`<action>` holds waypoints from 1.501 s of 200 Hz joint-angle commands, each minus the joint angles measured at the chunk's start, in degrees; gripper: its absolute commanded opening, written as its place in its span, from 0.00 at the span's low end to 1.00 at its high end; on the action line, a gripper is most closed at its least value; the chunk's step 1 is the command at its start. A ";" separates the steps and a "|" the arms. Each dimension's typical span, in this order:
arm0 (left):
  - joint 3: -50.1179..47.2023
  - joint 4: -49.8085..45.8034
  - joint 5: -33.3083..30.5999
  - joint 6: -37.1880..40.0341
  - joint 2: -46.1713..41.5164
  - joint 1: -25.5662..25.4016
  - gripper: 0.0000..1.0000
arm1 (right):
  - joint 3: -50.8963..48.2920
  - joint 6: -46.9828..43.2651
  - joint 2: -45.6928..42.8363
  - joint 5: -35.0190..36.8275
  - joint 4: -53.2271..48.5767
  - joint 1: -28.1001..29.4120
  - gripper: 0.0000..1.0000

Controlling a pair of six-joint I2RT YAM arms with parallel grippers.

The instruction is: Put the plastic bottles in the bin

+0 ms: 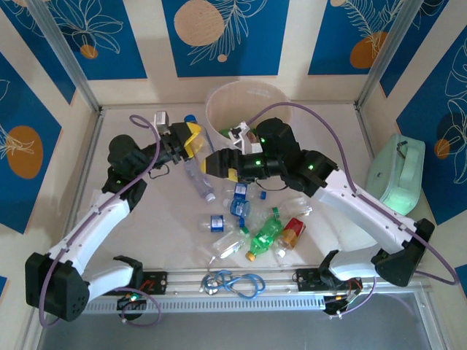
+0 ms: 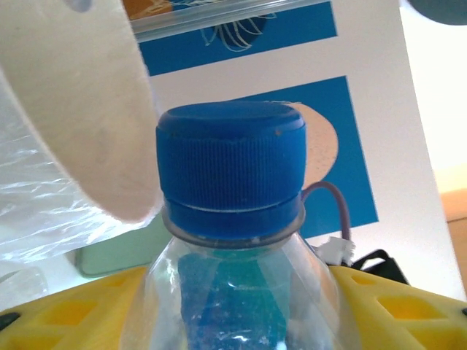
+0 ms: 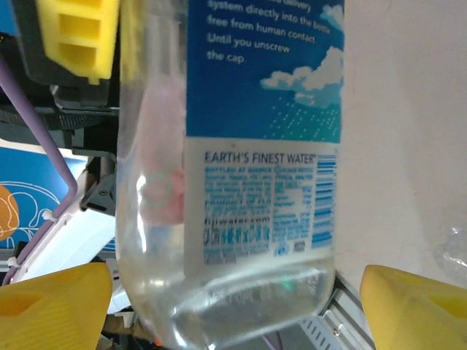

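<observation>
Clear plastic bottle point(image 2: 230, 182), blue cap, blue label ("Earth's Finest Water"), left gripper point(image 2: 237, 284) clenched below its neck, right gripper point(image 3: 237, 292) released around its base, near far edge of table point(image 1: 168, 219).

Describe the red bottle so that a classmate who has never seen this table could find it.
Find the tall cream bin at the far side of the table, then come nearer to the heap of bottles. At the heap's right end, beside a green bottle, lies the red bottle: the only red one among clear and green neighbours.
</observation>
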 commanded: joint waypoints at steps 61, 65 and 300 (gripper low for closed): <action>-2.23 14.23 1.70 -7.36 0.83 -0.51 0.62 | 4.87 2.36 3.63 -5.63 6.94 -1.50 0.79; -2.31 14.68 1.65 -7.71 0.94 -0.51 0.62 | 4.96 2.36 3.71 -5.63 7.04 -1.46 0.78; 18.48 -63.29 -20.60 44.26 -7.32 4.29 1.00 | 30.92 -12.23 9.98 17.01 -26.60 -12.76 0.49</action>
